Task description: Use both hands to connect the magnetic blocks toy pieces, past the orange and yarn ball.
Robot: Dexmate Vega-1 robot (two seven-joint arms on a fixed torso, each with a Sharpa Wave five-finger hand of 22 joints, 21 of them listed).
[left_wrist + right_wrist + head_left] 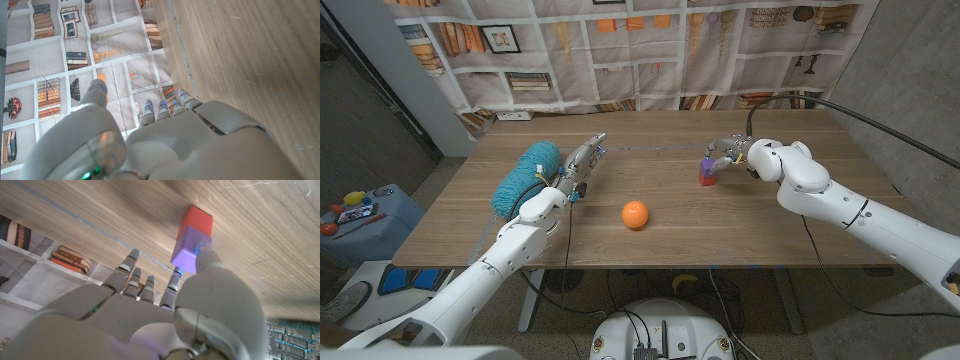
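Wooden surface (740, 235) under both arms, with a bookshelf-print cloth hung behind.

Nearest along the front half: orange (635, 214), lying alone between the two arms, touched by nothing. Just beyond on the left: teal yarn ball (526, 177), with the left hand (582, 163) raised close beside it, fingers stretched forward and slightly apart, nothing held as far as visible; in the left wrist view, fingertips (162, 106) pointing past the surface's far edge toward the cloth.

Farther on the right: red block (197, 222) and purple block (189, 250) already stacked face to face, standing on the wood well past the orange. Right hand (732, 155) up against the pair, thumb (206, 256) pressed on the purple one, other fingers loosely spread to the side; whether truly pinched or only touched, cannot tell.

Judged from this: joining looks done, pieces together and beyond both obstacles. Left to do, probably: release and pull both hands away.
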